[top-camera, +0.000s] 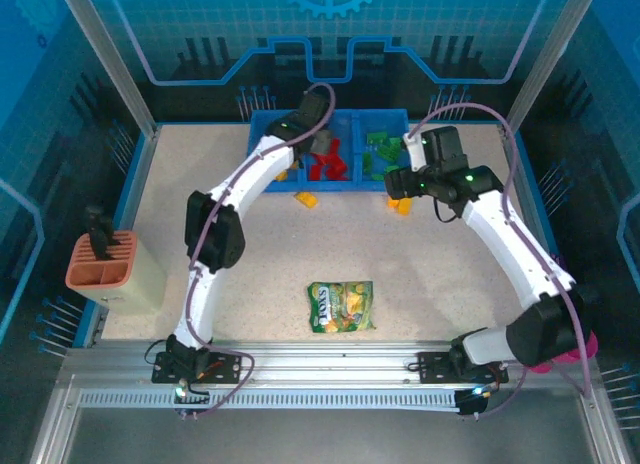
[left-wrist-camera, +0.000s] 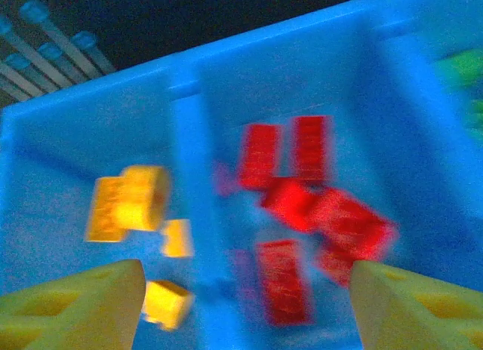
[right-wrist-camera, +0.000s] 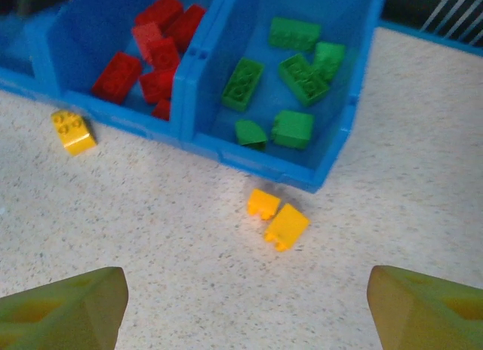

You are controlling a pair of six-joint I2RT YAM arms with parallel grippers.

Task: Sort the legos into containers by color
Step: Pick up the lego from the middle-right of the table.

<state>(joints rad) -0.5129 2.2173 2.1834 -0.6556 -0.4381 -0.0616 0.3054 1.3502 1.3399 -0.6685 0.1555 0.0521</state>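
Yellow legos (left-wrist-camera: 128,203) lie inside the tray (left-wrist-camera: 189,139), loose yellow legos (right-wrist-camera: 277,218) outside.

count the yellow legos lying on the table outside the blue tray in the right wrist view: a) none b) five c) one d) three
d, one yellow lego lies on the table in front of the red compartment, and a close pair of yellow legos lies in front of the green compartment.
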